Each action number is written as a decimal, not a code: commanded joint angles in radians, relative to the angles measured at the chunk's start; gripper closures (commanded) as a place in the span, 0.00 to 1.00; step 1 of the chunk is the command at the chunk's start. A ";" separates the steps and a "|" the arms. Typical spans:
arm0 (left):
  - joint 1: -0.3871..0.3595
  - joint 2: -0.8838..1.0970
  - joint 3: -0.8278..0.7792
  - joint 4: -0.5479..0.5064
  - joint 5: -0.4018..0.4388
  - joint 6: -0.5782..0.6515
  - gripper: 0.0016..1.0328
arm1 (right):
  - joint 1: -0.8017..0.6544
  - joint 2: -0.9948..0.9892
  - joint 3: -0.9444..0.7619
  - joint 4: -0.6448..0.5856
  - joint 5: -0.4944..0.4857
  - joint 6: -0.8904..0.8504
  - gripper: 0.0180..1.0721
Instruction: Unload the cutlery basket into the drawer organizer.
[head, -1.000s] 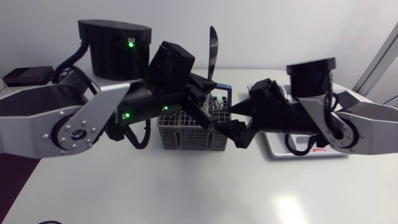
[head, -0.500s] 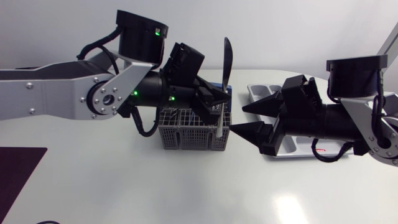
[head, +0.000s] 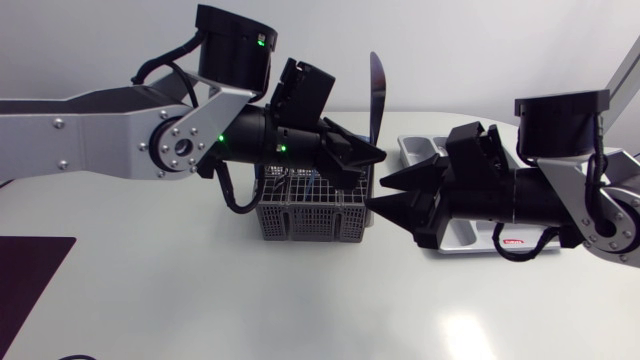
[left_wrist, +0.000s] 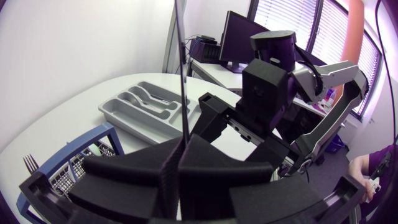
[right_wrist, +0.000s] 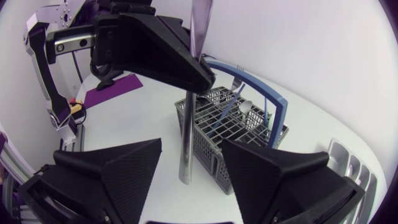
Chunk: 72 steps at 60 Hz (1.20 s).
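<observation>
The smooth white worktop (head: 300, 300) carries a grey mesh cutlery basket (head: 310, 222), with the moulded grey drawer organizer (head: 416, 148) beside it. The left gripper (head: 372, 155) clamps a slim steel knife (head: 376, 85) above the basket, long axis upright and rounded blade up. The right gripper (head: 377, 190) gapes near its handle.

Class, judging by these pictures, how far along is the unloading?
Done: cutlery seems to lie in the tray. In hand: the left claw grips a knife above the basket, the open right claw beside it. Left: a fork and spoon in the basket.
</observation>
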<state>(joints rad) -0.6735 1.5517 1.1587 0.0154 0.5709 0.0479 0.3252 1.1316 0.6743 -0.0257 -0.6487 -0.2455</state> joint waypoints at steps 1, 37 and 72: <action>-0.001 0.021 0.041 0.003 0.020 -0.028 0.85 | 0.005 0.020 0.030 0.020 -0.008 0.031 0.48; 0.000 0.022 0.038 -0.002 0.038 -0.051 0.84 | 0.023 0.025 0.024 0.058 -0.031 0.043 0.92; 0.009 0.010 0.050 -0.012 0.037 -0.059 0.17 | -0.008 0.014 -0.010 0.023 -0.020 0.012 0.94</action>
<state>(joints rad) -0.6704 1.5524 1.1767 0.0040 0.5953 0.0067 0.3363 1.1522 0.6895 0.0040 -0.6758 -0.2138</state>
